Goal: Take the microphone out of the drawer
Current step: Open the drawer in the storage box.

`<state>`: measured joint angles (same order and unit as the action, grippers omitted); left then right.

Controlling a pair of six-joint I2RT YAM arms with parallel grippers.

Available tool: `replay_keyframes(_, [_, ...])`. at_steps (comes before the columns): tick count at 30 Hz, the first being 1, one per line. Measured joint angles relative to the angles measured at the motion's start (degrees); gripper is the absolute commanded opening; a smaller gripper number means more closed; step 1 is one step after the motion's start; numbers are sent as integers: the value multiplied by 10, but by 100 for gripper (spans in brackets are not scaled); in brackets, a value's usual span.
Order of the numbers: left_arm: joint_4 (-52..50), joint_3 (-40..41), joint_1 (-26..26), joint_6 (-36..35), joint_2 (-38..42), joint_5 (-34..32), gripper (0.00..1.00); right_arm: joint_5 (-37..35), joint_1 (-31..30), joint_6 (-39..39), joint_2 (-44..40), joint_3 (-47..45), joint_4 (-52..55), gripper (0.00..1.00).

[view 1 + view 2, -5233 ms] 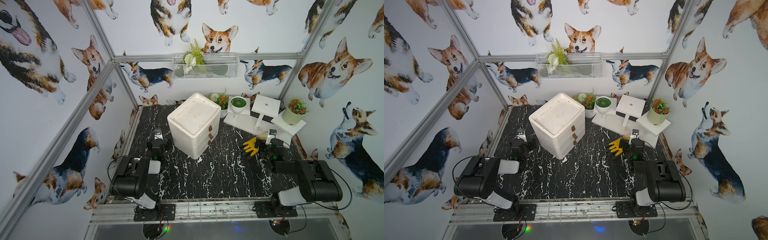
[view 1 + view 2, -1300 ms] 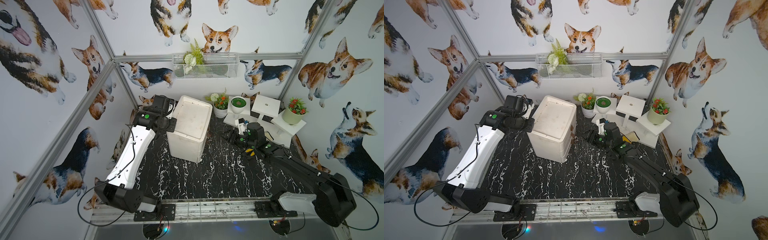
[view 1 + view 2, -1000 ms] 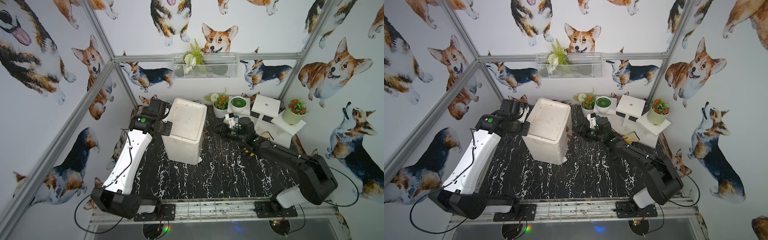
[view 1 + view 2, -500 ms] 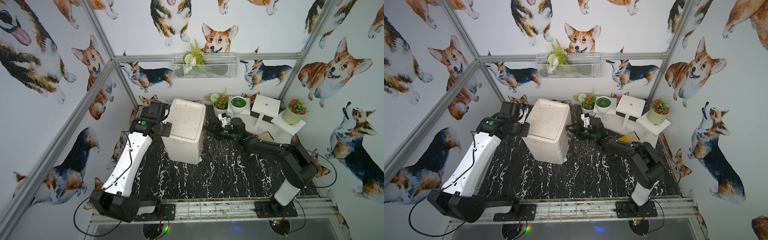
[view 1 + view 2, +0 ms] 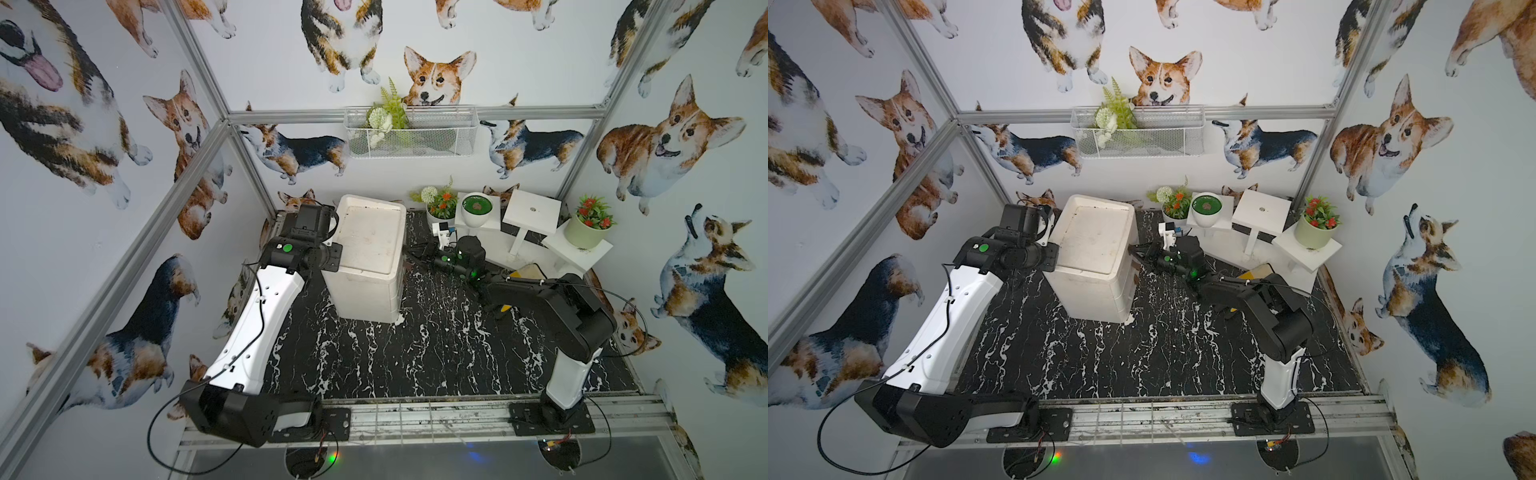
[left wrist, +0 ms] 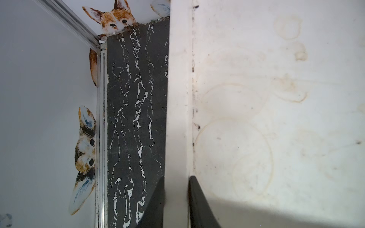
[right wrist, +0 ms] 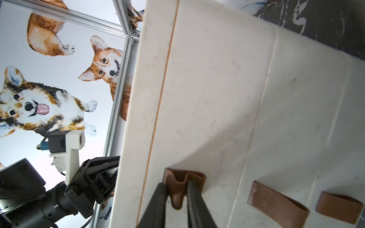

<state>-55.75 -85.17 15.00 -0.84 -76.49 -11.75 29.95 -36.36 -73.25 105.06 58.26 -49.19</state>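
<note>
Drawer-opening step: right gripper point(image 7: 177, 185) pinches the top brown pull point(image 7: 194, 176), left gripper point(image 6: 176, 179) clamps the cabinet rim point(image 6: 178, 98); next, pull straight out.

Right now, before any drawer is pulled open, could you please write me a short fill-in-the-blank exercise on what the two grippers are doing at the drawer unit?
1. The right gripper is closed on a strap handle whose colour is ___.
2. In the right wrist view, the front of the white drawer unit shows ___ such handles in all.
3. The left gripper clamps the raised rim running along the unit's ___ face.

Missing words: brown; three; top.
</note>
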Motion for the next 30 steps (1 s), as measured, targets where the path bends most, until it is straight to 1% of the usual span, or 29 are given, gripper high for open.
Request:
replay_keyframes(1, [1,1,0,0,1,-1,22,0,0,-3,0,0,-5,4])
replay_keyframes(3, [5,4,0,0,3,-1,22,0,0,-4,0,-2,-9,0])
replay_keyframes(4, [6,5,0,0,3,-2,21,-1,0,-5,0,-5,-12,0])
replay_keyframes(7, [9,8,0,0,6,-4,12,-11,-1,-5,-7,-16,-16,0])
replay_keyframes(12, [13,13,0,0,11,-4,4,-19,8,0,-39,-51,-12,0])
replay_keyframes(17, [16,15,0,0,13,-5,1,-15,40,11,-93,-100,8,0])
replay_keyframes(20, [17,15,0,0,13,-5,1,-14,63,31,-138,-124,50,0])
replay_keyframes(23, [18,17,0,0,14,-5,1,-14,87,61,-193,-140,121,0])
replay_keyframes(28, [24,23,0,0,19,-5,2,-22,119,125,-280,-143,269,0])
replay_keyframes(30, [25,24,2,-3,20,2,2,-29,122,148,-303,-139,324,0])
